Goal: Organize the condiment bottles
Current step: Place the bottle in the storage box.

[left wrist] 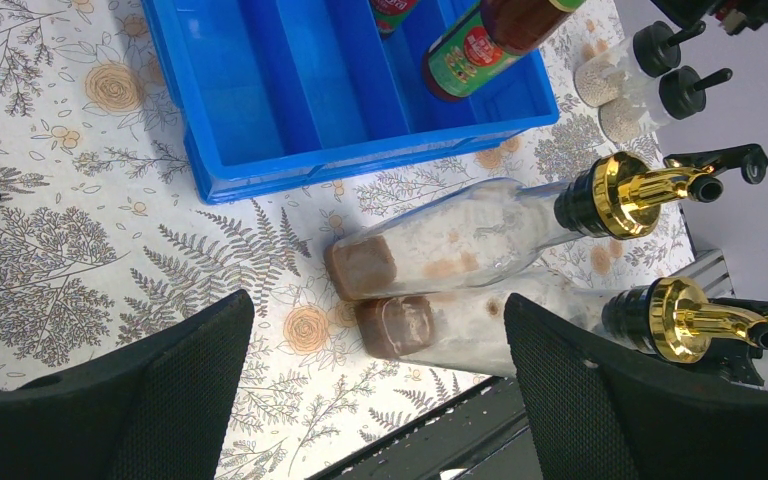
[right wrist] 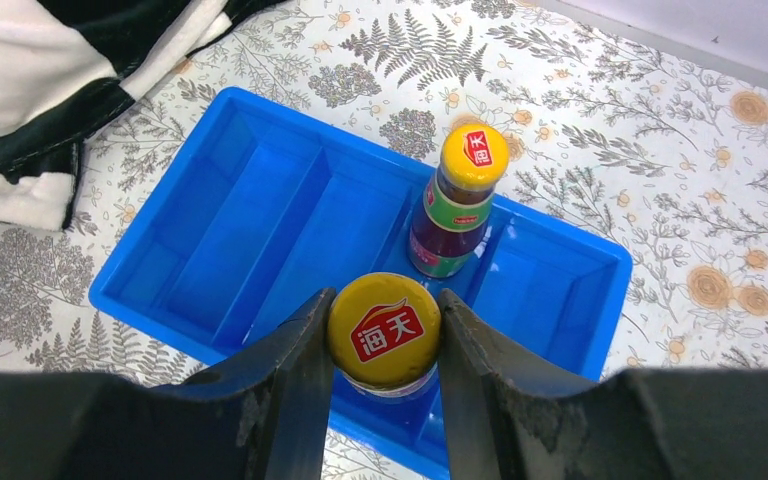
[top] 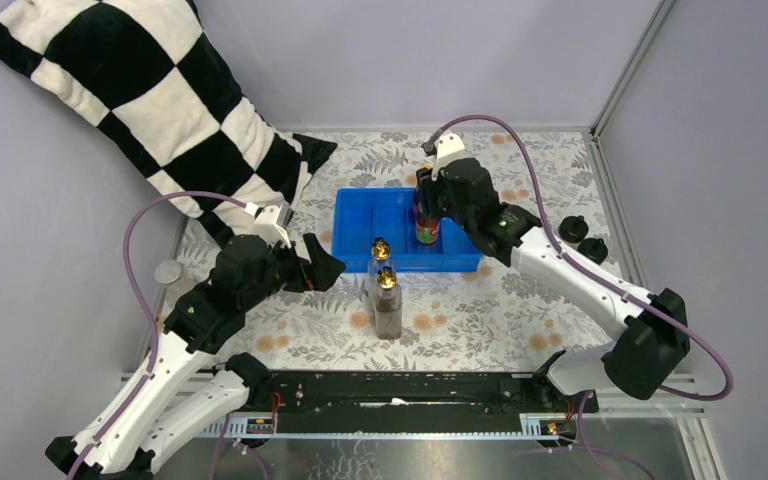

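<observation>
Yellow-capped sauce bottle [right wrist: 384, 335] is clamped by our right gripper [right wrist: 384, 352] at the right end of the blue tray [right wrist: 250, 232], near its twin [right wrist: 457, 205]. Our left gripper [left wrist: 375, 320] hangs wide open, facing two gold-spouted bottles [top: 388, 305] beside the tray's near edge.

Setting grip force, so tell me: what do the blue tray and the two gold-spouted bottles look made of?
Blue tray: probably moulded plastic, even colour, soft sheen, rounded dividers. Gold-spouted bottles: clear glossy bodies, glass or hard plastic, cannot tell which. Their spouts: mirror-bright gold, metal or metallised plastic.
</observation>
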`<action>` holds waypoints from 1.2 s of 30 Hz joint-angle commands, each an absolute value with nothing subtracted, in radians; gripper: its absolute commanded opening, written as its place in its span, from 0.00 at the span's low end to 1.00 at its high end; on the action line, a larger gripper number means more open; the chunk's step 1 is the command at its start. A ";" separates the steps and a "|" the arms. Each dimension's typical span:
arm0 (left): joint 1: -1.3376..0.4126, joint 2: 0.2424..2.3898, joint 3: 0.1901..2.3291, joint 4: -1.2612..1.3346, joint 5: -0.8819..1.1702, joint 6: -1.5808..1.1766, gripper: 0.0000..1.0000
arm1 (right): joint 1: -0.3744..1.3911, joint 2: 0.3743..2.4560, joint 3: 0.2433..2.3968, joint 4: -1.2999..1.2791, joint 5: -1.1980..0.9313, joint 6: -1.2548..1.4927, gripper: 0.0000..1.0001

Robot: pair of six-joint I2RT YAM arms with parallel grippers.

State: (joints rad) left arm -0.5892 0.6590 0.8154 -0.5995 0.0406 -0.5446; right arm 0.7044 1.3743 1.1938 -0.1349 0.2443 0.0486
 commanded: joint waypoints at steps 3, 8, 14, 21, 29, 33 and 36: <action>-0.597 0.659 0.804 -0.611 0.032 -0.529 0.99 | 0.683 1.396 1.224 0.073 0.209 0.075 0.30; -0.597 0.668 0.804 -0.610 0.031 -0.529 0.99 | 0.660 1.416 1.181 0.121 0.194 0.082 0.30; -0.597 0.683 0.806 -0.607 0.031 -0.527 0.99 | 0.640 1.444 1.138 0.170 0.185 0.086 0.29; -0.597 0.686 0.805 -0.607 0.025 -0.527 0.99 | 0.632 1.478 1.103 0.198 0.177 0.098 0.29; -0.596 0.689 0.805 -0.607 0.023 -0.528 0.99 | 0.632 1.489 1.071 0.214 0.172 0.114 0.30; -0.596 0.689 0.805 -0.607 0.025 -0.528 0.99 | 0.632 1.491 1.062 0.216 0.171 0.115 0.30; -0.597 0.688 0.803 -0.604 0.025 -0.528 0.99 | 0.632 1.487 1.062 0.205 0.169 0.115 0.34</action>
